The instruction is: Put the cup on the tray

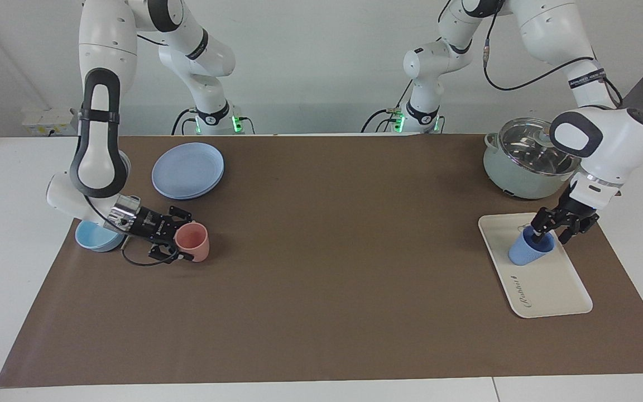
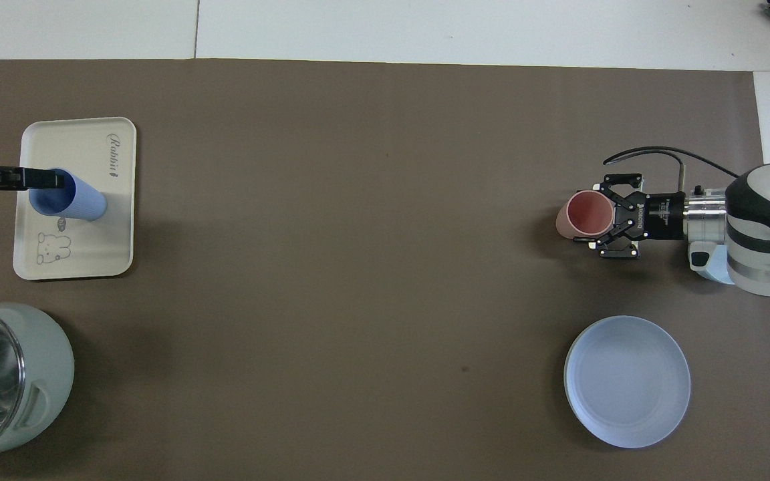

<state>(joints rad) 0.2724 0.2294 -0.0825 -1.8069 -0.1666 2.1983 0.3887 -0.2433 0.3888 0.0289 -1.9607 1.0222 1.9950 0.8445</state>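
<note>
— Standing where, the cup (image 1: 527, 252)?

— On the tray (image 1: 550, 285), mouth up, about the middle of it. The left hand (image 1: 551, 231) hangs right at its rim, spread open with a finger to either side of the wall, gripping nothing.

— And the tray?

— It lies on the brown mat (image 1: 327, 251) at the left arm's end of the tabletop, just inside the mat's end edge. A lidded pot (image 1: 522, 167) sits in the mat's corner there, nearer to the robots than the tray.

— The other arm?

— The right hand (image 1: 179, 237) is low at the right arm's end, up against a pink cup (image 1: 196, 245). Whether it has hold of that cup I can't tell. A light-blue bowl (image 1: 94, 237) sits beside it at the mat's edge, partly under the wrist, and a round blue plate (image 1: 187, 169) lies nearer to the robots.

— Any room?

— The whole middle of the mat is bare between the two ends. White tabletop shows outside the mat's edges, with a pale wall at the robots' end.
</note>
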